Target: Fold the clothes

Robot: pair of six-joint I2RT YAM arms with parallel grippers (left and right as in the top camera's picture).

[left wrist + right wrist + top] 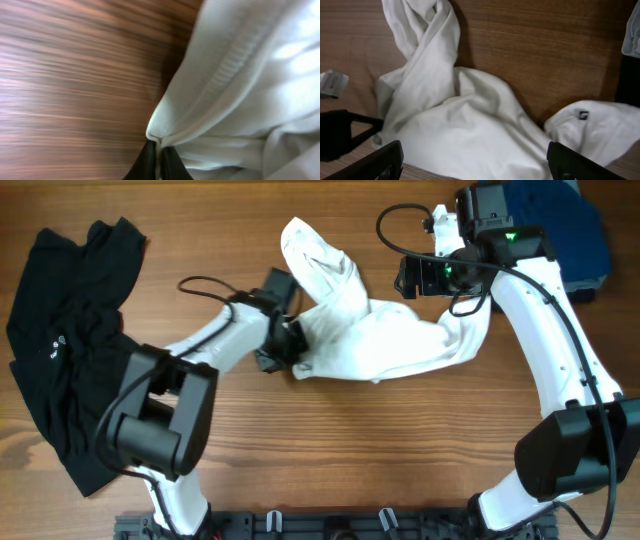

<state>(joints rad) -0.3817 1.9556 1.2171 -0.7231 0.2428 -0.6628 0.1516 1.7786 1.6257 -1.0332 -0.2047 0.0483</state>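
A crumpled white garment [385, 340] lies in the middle of the wooden table; it also shows in the right wrist view [465, 125] and the left wrist view [250, 90]. My left gripper [290, 345] is at its left edge, shut on a pinched fold of the white cloth [159, 145]. My right gripper [472, 160] is open and empty, hovering above the garment's right part; in the overhead view it is near the back right [425, 277].
A black garment [65, 340] lies heaped at the table's left side. A dark blue garment [560, 225] lies at the back right corner. Bare wood [380, 440] runs along the front.
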